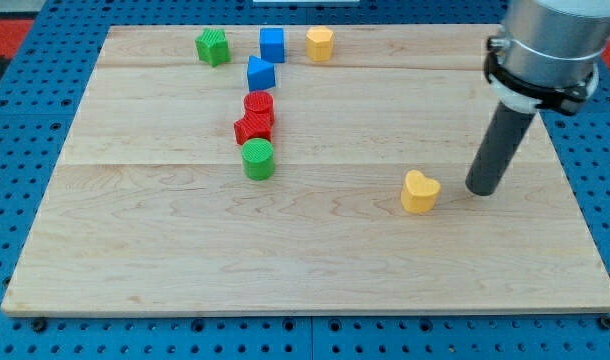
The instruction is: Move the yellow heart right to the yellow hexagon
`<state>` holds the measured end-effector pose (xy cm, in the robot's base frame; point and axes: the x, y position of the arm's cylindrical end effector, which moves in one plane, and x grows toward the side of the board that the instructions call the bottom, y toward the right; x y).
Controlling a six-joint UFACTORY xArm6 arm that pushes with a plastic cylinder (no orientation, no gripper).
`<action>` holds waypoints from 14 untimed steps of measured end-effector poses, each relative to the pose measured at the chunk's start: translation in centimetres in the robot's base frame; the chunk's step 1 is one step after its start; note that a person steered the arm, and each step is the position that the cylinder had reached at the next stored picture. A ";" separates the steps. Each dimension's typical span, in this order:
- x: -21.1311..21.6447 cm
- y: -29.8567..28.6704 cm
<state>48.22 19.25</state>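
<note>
Altogether eight blocks sit on the wooden board [315, 270]: two yellow, two blue, two red and two green make eight, and the count is yellow heart [420, 191] lower right of centre, yellow hexagon [319, 44] at the top, blue cube [272, 44], blue block [260, 73], red cylinder [259, 105], red star [251, 128], green cylinder [258, 159] and green star [213, 47], eight in all. My tip [480, 189] rests just right of the heart, apart from it, grasping nothing since it is a bare rod. Between heart and hexagon the board lies open; the blue, red and green column stands to the left.
</note>
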 end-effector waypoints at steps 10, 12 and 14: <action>-11.4 -14.4; -15.5 -13.2; -16.7 -10.9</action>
<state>31.52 8.33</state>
